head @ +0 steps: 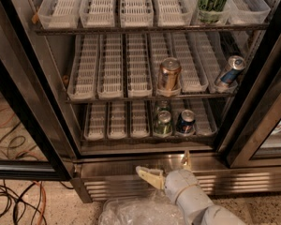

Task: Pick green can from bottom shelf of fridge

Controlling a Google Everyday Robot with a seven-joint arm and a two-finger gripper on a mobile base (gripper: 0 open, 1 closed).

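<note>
The fridge (47, 102) stands open with three racks. On the bottom shelf (112, 136) a short green can (163, 124) with a silver top stands at the front of a white tray, and a second like it (162, 108) stands right behind it. A dark blue can (185, 122) stands just to their right. My gripper (166, 168) is open, its two cream fingers spread wide, low in front of the fridge's ribbed steel base, below the cans and apart from them.
The middle rack holds a copper can (169, 75) and a tilted blue can (229, 71). A tall green-and-black can (213, 2) stands on the top rack. Clear plastic wrap (136, 212) lies below the arm. Cables (9, 200) lie on the floor at left.
</note>
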